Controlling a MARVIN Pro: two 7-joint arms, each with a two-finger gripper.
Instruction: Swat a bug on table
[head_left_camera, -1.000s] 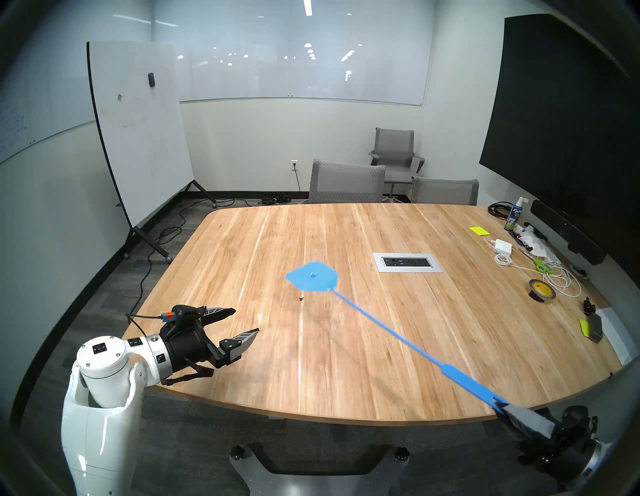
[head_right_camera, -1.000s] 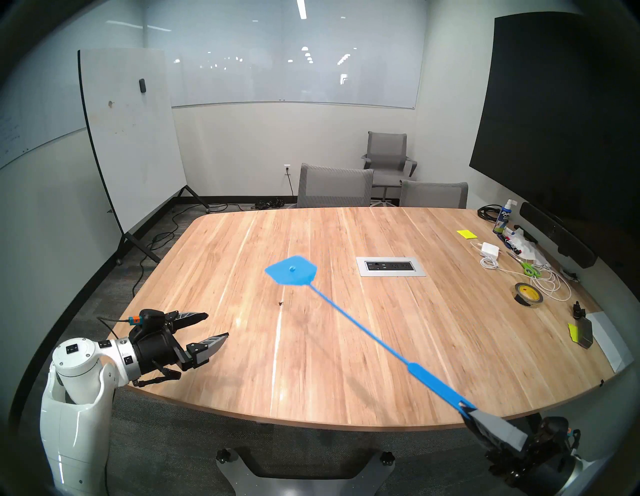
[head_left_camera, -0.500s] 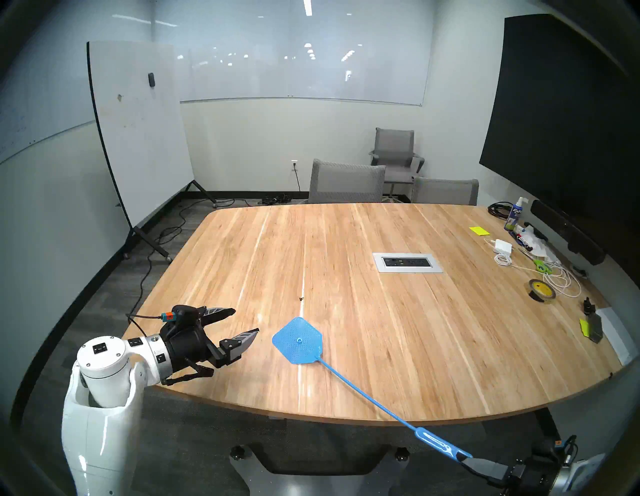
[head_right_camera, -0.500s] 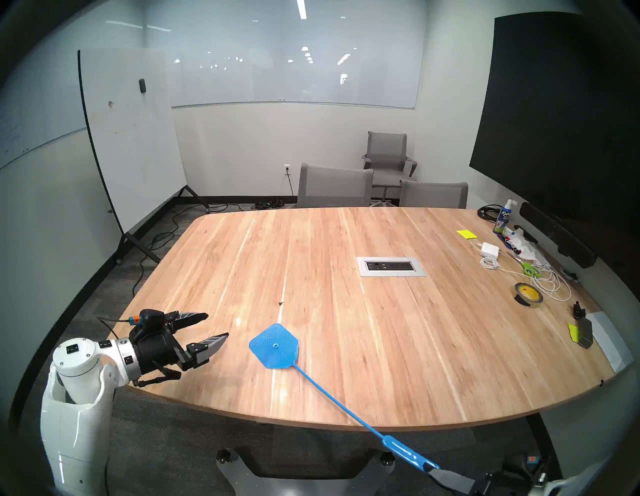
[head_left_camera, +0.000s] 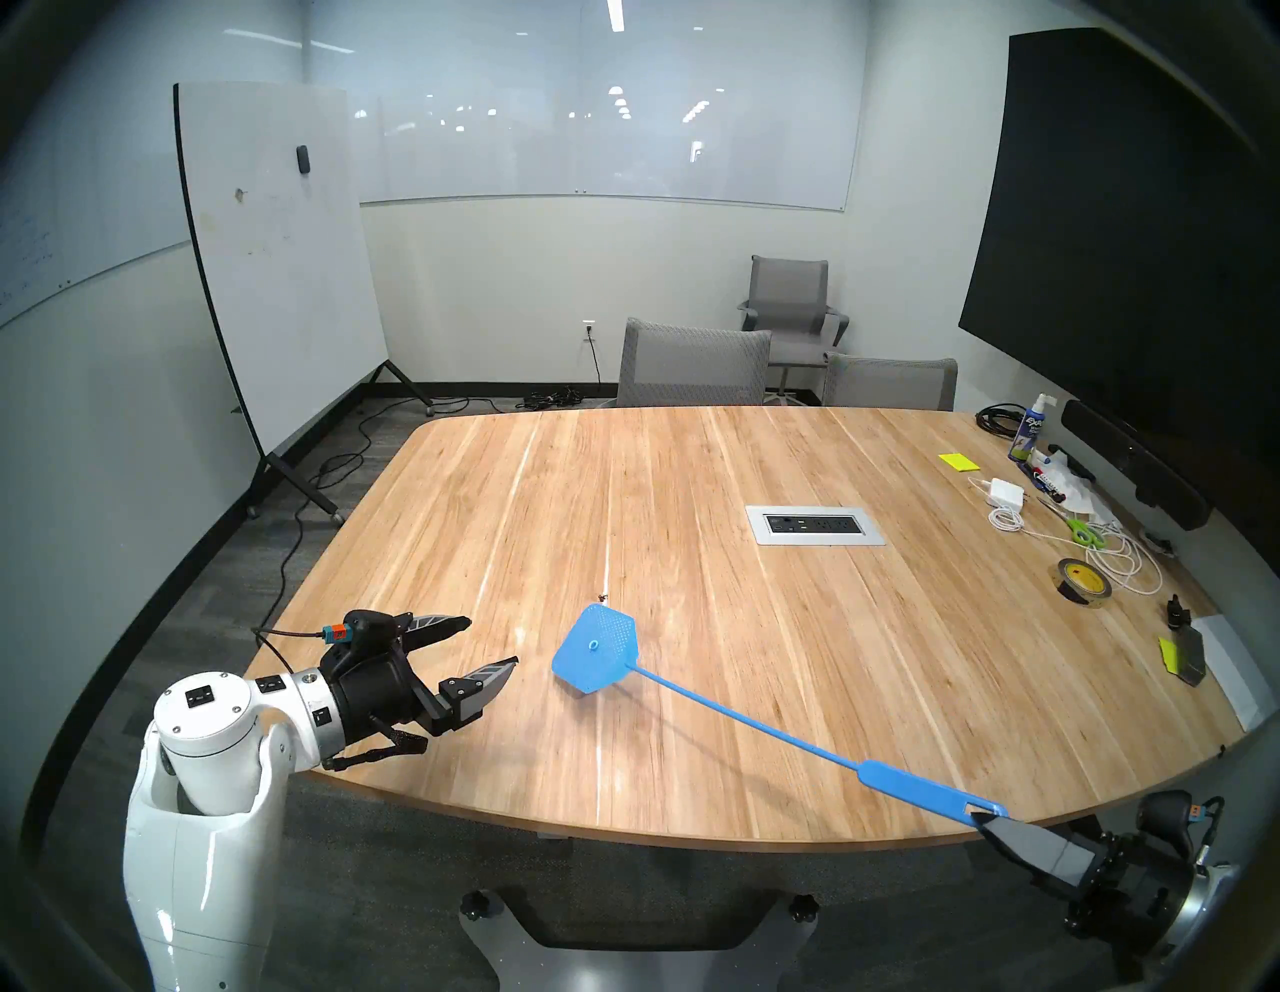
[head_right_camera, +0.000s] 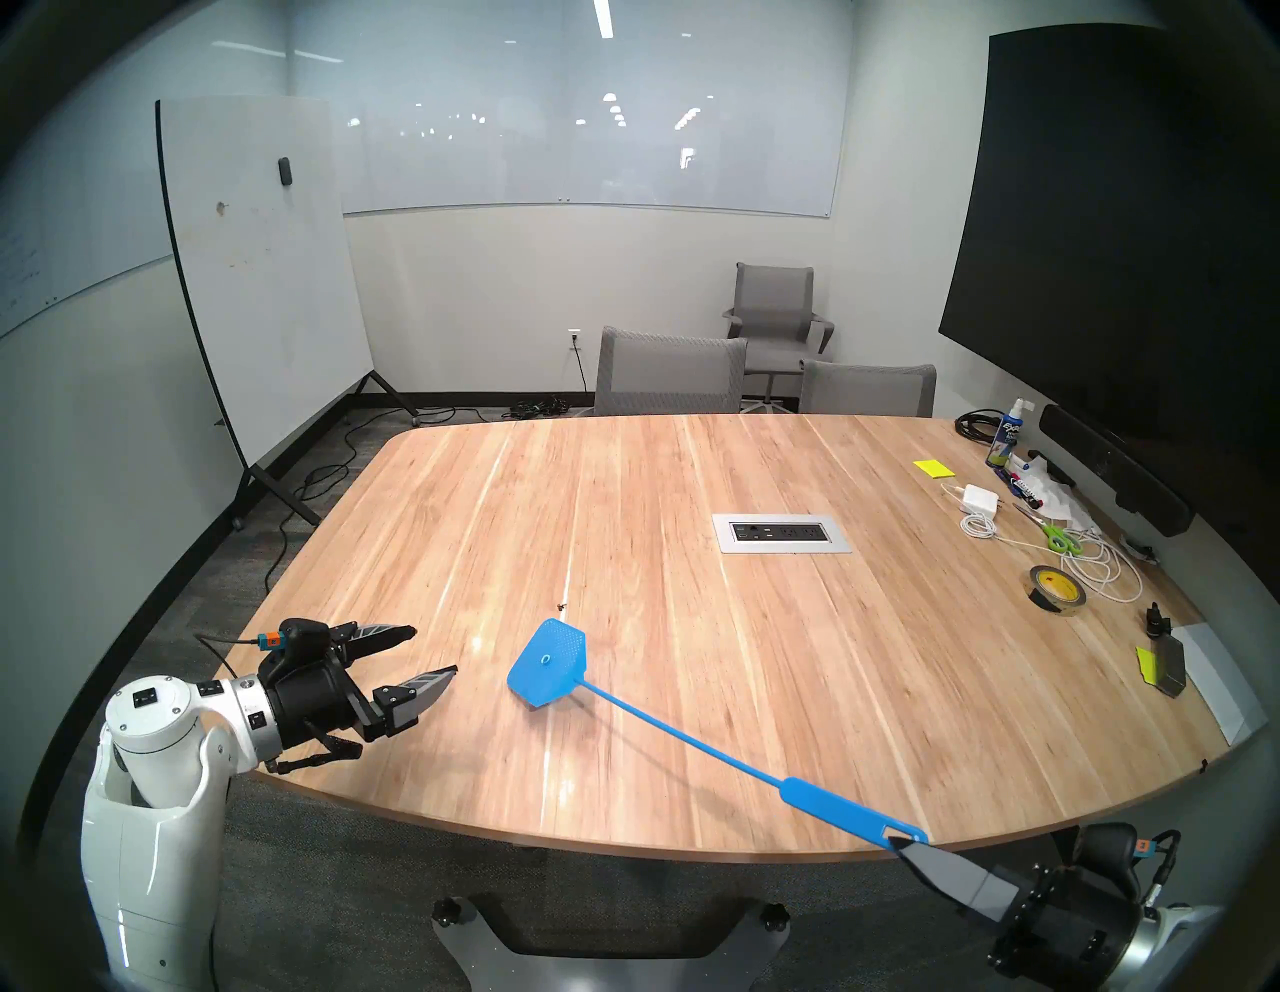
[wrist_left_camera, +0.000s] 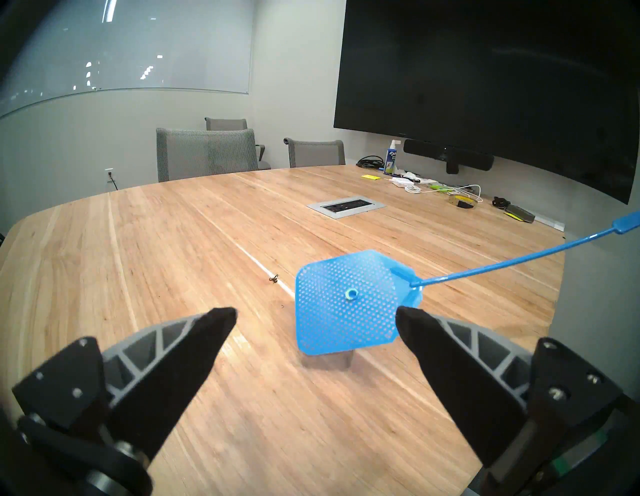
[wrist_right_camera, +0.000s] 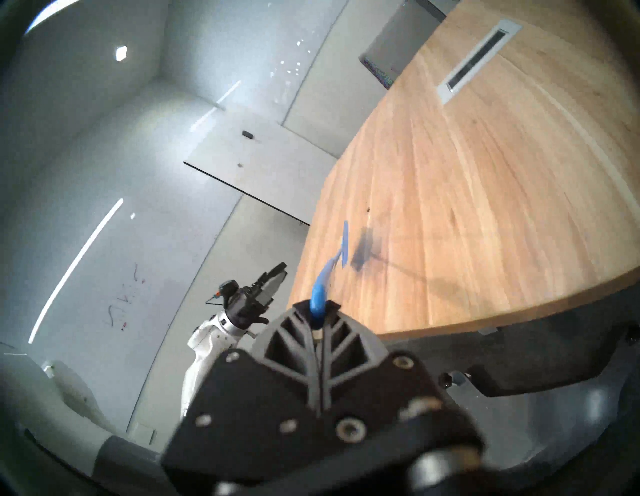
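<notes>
Right wrist: fly swatter (wrist_right_camera: 344, 242) edge-on, handle end hidden inside gripper (wrist_right_camera: 317, 313).

even overhead ceiling light, soft shadows on the table (head_left_camera: 762, 693), fisheye-dark rims, blurry right-wrist view

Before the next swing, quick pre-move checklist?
1. Grip: right gripper shut on the blue fly swatter's handle end. Ok.
2. Target: bug visible on the table, uncovered. Ok.
3. Aim: swatter head sits nearer the robot than the bug, tilted, off the wood. Not ok.
4. Left gripper: jaws open, empty, left of the swatter head. Ok.
5. Bug alive or already hit: cannot tell.
</notes>
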